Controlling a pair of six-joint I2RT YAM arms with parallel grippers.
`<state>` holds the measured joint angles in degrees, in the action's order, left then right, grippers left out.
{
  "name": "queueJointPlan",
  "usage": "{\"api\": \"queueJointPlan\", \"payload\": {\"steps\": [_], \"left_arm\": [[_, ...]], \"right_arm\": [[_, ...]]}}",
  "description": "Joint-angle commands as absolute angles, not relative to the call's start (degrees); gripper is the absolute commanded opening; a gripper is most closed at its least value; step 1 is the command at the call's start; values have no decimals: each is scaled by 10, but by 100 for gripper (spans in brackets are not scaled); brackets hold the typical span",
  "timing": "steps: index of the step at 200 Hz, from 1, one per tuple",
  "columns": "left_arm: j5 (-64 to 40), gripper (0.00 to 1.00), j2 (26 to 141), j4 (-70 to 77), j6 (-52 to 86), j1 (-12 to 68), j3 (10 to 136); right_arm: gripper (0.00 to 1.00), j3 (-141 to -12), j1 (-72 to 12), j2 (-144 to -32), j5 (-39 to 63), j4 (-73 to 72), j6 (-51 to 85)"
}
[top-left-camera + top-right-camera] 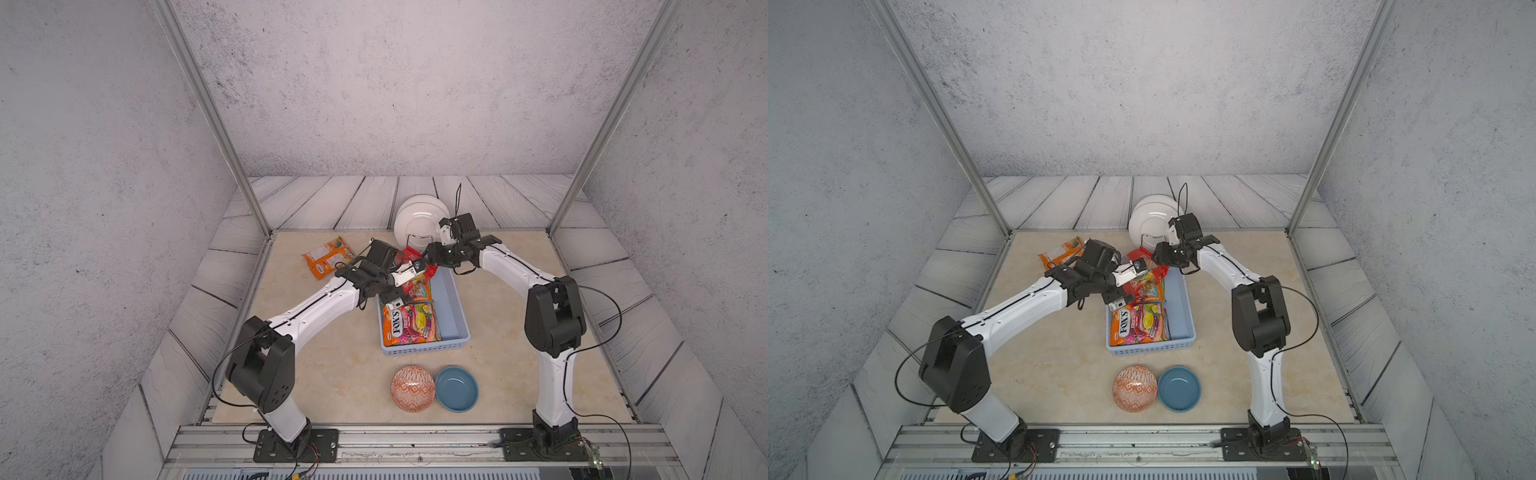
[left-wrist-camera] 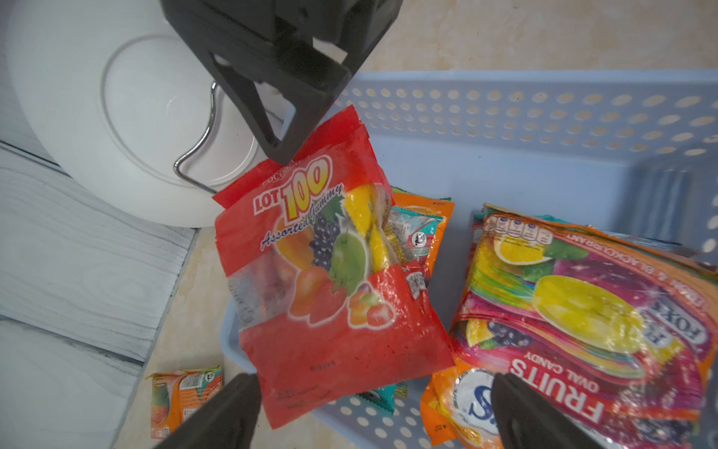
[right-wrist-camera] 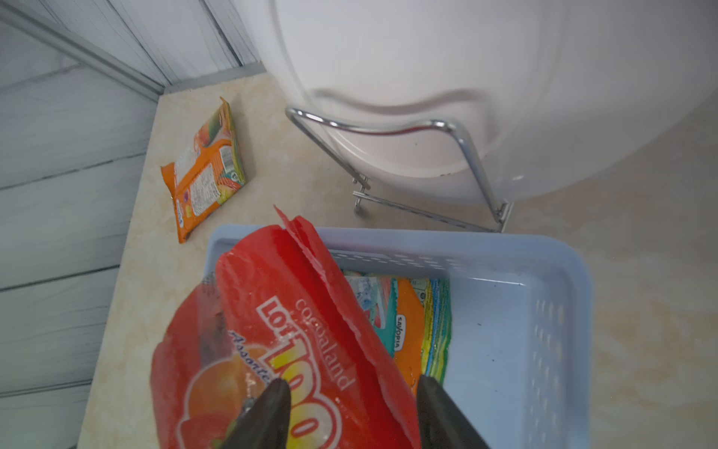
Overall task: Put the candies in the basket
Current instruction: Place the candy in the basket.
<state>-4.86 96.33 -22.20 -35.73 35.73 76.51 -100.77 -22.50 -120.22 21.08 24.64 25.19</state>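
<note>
Top views: right gripper (image 3: 351,412) closing on glossy red candy bag (image 2: 334,303) over part-filled pale blue perforated plastic basket (image 1: 449,311); left gripper (image 2: 373,420) spread wide; flat orange candy bag (image 1: 328,257) still outside, at the basket's ten o'clock.

Tabletop (image 1: 332,374) under basket (image 1: 424,349), orange bag (image 1: 328,257)

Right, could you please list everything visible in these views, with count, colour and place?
basket: one, light blue, mid-table.
red bag: one, red, tilted at the basket's far end, overhanging its rim.
FOX'S bags: stack, count unclear, orange and purple, basket's near end.
teal and orange bags: several, in the basket under the red bag.
orange bag: one, on the table, left of the basket.
plates: seemingly two, white, upright at the back.
wire rack: one, silver, holding the plates.
patterned bowl: one, orange-white, table front.
blue bowl: one, beside it.
table: one, beige.
left gripper: black, open, over the basket.
right gripper: black, astride the red bag's top; grip unclear.
</note>
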Motion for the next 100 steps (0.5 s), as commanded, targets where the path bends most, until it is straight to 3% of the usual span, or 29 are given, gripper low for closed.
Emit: {"api": "queueJointPlan", "payload": {"steps": [1,35,79,100], "left_arm": [[-8,99,995,-194,-382,363,788],[12,99,1031,-189,-389,364,804],[59,99,1043,-189,-411,363,797],[92,99,1037,-181,-435,361,783]], "right_arm": [[49,-1030,-222,-1230,239,247,235],[35,-1033,-218,-1244,244,249,236],[2,-1014,-214,-1224,256,246,238],[0,-986,-214,-1197,252,227,242]]}}
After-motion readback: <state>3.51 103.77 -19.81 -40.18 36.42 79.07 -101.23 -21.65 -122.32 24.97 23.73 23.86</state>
